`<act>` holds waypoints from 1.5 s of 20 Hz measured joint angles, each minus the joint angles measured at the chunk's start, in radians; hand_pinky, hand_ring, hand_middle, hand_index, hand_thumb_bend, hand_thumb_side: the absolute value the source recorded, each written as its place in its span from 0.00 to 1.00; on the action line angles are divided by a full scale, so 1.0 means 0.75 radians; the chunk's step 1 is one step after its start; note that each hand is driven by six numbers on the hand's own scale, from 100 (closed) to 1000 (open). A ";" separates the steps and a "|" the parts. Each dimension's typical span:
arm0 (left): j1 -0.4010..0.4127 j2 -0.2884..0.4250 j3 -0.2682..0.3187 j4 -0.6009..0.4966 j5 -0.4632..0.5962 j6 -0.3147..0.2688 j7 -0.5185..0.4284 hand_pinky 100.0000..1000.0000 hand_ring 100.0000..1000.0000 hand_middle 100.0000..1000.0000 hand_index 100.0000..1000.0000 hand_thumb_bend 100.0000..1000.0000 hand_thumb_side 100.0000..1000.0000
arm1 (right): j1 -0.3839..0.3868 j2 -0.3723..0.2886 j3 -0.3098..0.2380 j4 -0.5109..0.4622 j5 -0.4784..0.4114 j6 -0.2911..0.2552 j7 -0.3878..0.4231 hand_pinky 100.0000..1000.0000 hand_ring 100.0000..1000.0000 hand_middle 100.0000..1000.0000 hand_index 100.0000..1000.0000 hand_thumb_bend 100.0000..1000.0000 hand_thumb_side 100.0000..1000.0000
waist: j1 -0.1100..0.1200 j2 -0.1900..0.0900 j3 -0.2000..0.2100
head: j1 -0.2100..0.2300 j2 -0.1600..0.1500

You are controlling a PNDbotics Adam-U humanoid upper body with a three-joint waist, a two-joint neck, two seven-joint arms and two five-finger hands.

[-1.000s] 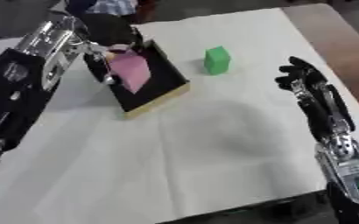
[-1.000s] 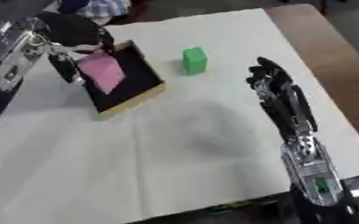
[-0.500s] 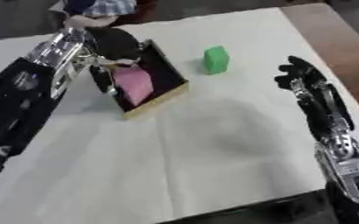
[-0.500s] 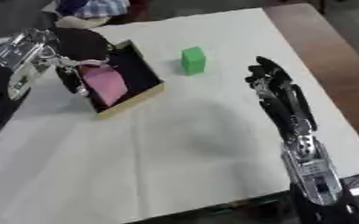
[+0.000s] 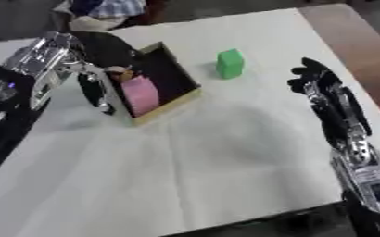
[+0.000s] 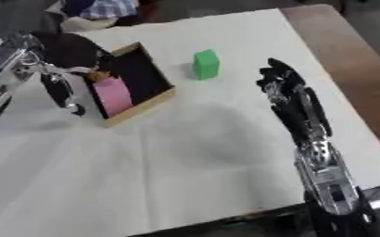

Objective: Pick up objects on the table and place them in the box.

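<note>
A: Where are the objects?
B: Green block (image 5: pixel 230 63) stands upright on the white-covered table (image 5: pixel 225 152), just beyond the box's right side, not touching it. Pink block (image 5: pixel 140 95) sits inside the box (image 5: pixel 173 76), near its front corner.

A: The box itself?
B: Dark interior, tan rim, set askew toward the table's far left.

A: Left hand?
B: Left hand (image 5: pixel 96 92) is at the box's left edge, fingers (image 5: pixel 104 107) reaching over the wall, just beside the pink block. They look relaxed, gripping nothing that I can see.

A: Right hand?
B: Right hand (image 6: pixel 284 90) hovers over the table's right side, well apart from the green block, fingers straight and spread, empty.
</note>
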 measured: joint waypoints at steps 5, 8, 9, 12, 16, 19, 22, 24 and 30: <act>0.057 0.094 0.056 -0.147 0.098 0.007 -0.001 0.77 0.76 0.76 0.83 0.47 0.18 | -0.101 -0.030 0.002 0.013 0.027 0.003 0.006 0.76 0.71 0.74 0.89 0.00 0.60 | 0.000 -0.001 0.022 | -0.012 0.000; 0.148 0.171 0.123 -0.277 0.238 0.076 0.046 0.75 0.71 0.73 0.81 0.30 0.19 | -0.215 -0.087 0.017 0.058 0.060 0.006 0.032 0.76 0.72 0.74 0.90 0.00 0.58 | -0.001 -0.001 0.045 | -0.023 0.000; 0.187 0.197 0.146 -0.321 0.292 0.114 0.073 0.75 0.70 0.72 0.81 0.27 0.22 | -0.258 -0.109 0.026 0.085 0.076 0.007 0.045 0.76 0.72 0.75 0.91 0.00 0.57 | -0.001 -0.001 0.053 | -0.027 0.000; 0.312 0.258 0.211 -0.443 0.464 0.240 0.166 0.74 0.65 0.68 0.80 0.14 0.40 | -0.393 -0.182 0.059 0.204 0.133 0.004 0.100 0.77 0.75 0.77 0.93 0.00 0.54 | -0.010 -0.001 0.073 | -0.041 0.000; 0.518 0.285 0.299 -0.588 0.671 0.397 0.316 0.73 0.62 0.66 0.80 0.13 0.51 | -0.607 -0.263 0.116 0.443 0.259 -0.036 0.247 0.79 0.79 0.81 0.96 0.00 0.50 | -0.019 -0.001 0.088 | -0.057 0.000; 0.641 0.276 0.355 -0.668 0.775 0.475 0.410 0.73 0.59 0.63 0.79 0.09 0.57 | -0.733 -0.286 0.141 0.642 0.388 -0.092 0.367 0.82 0.85 0.86 0.98 0.00 0.44 | -0.028 -0.001 0.097 | -0.068 0.000; 0.758 0.229 0.404 -0.701 0.857 0.526 0.498 0.72 0.57 0.62 0.79 0.07 0.60 | -0.870 -0.282 0.153 0.851 0.592 -0.158 0.484 0.83 0.89 0.90 0.99 0.12 0.38 | -0.032 -0.001 0.118 | -0.083 0.000; 0.806 0.195 0.427 -0.704 0.892 0.545 0.541 0.72 0.57 0.61 0.79 0.06 0.62 | -0.927 -0.271 0.149 0.966 0.751 -0.200 0.534 0.84 0.91 0.92 0.99 0.19 0.36 | -0.034 -0.001 0.122 | -0.091 0.000; 0.888 0.126 0.462 -0.704 0.938 0.565 0.602 0.71 0.56 0.60 0.79 0.05 0.64 | -1.007 -0.209 0.098 1.203 1.195 -0.267 0.552 0.86 0.94 0.95 0.99 0.29 0.34 | -0.034 -0.001 0.134 | -0.104 0.000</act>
